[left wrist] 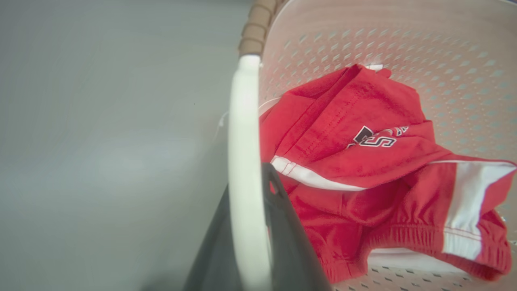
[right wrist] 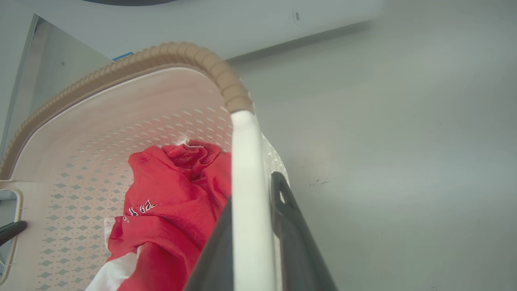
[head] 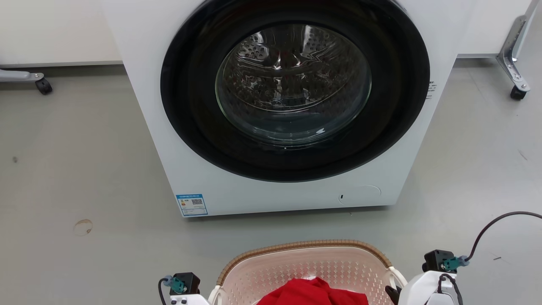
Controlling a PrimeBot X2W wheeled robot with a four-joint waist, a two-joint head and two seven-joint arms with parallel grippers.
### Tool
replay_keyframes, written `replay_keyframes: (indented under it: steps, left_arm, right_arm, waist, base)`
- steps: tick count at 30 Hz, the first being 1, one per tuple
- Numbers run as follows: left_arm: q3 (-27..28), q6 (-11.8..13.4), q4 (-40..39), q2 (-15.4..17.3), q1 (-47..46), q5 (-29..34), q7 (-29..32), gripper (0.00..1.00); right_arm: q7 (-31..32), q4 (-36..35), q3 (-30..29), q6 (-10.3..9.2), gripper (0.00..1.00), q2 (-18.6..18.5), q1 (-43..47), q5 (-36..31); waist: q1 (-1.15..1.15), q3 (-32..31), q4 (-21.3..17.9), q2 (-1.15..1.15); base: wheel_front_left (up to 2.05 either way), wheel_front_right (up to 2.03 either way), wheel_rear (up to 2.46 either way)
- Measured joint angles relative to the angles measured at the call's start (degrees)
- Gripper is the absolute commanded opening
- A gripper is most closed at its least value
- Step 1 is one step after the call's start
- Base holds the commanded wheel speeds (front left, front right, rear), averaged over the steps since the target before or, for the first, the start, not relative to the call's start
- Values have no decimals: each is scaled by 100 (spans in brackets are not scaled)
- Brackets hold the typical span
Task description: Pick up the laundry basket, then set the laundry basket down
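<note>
basket: small rounded pale pink-beige perforated plastic laundry basket (head: 305, 245) with brown woven-look rim, at bottom centre of head view, between the two arms
basket position: on the robot's side of the washer, near it but apart, grey floor between them; resting or lifted, cannot tell
left gripper (left wrist: 247, 182): jaws narrowed to a slim gap, one dark finger on each side of the left white handle (left wrist: 241, 133), clamped on it
right gripper (right wrist: 252, 186): jaws closed down on the right white handle (right wrist: 245, 161), outer dark finger against it, inner one pressed on the basket side
far handle, right wrist view: a dark fingertip (right wrist: 12, 232) shows at the opposite handle opening
contents: crumpled red fabric garment (left wrist: 355, 153) with white stripes and dark lettering, lying on the basket bottom, bunched toward the robot's side
washer: large white front-loading washing machine (head: 237, 186), round black-framed glass door (head: 292, 84) closed, metal drum seen through it
sticker: small blue label (head: 191, 204) at the washer's lower left corner in head view
floor: smooth grey floor (head: 84, 169), round pale stain (head: 83, 227) left of the basket
extras: black caster wheels (head: 44, 87) at both upper corners of head view; dark cable (head: 487, 228) looping up off the right wrist
</note>
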Motion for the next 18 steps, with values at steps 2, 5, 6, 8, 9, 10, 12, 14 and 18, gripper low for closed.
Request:
replay_keyframes:
  steps: [2, 5, 6, 8, 9, 10, 12, 14, 18]
  left_arm:
    - [-2, 0, 0, 0, 0, -3, 11, 0]
    - [-3, 0, 1, 1, 0, -34, 26, 0]
    - [-3, 0, 1, 2, 0, -44, 26, 0]
    - [-7, 1, 1, 3, 1, -44, 25, 0]
    - [-7, 1, 1, 3, 1, -44, 26, 0]
    - [-10, 1, 1, 3, 1, -44, 25, 0]
    - [-13, 1, 1, 3, 1, -44, 25, 0]
    - [-20, 1, 1, 3, 1, -46, 25, 0]
    - [-33, 1, 1, 3, 1, -48, 24, 0]
  right_arm:
    - [-1, 2, 31, 0, 0, 0, 0, 18]
    - [-1, 5, 69, 0, 0, 0, 0, 57]
    - [-1, 7, 81, 0, 0, 0, 0, 58]
    - [-4, 7, 103, 0, 0, 0, -1, 89]
    - [-18, 10, 119, 0, 0, 0, -1, 100]
    - [-43, 11, 137, 0, 0, 0, -1, 100]
    - [-43, 14, 174, 0, 0, 0, -3, 111]
    - [-44, 19, 198, 0, 0, 0, -5, 142]
    - [-45, 23, 235, 0, 0, 0, -15, 158]
  waist:
    - [0, -8, 8, 0]
    - [0, -17, 19, 0]
    - [0, -20, 22, 0]
    - [0, -20, 28, 0]
    - [0, -21, 32, 0]
    - [0, -21, 36, 0]
    - [0, -17, 42, 0]
    - [0, -14, 45, 0]
    - [0, -8, 43, 0]
  base:
    - [0, 0, 0]
    - [0, 0, 0]
    - [0, 0, 0]
    - [0, 0, 0]
    - [0, 0, 0]
    - [0, 0, 0]
    - [0, 0, 0]
    - [0, 0, 0]
    - [0, 0, 0]
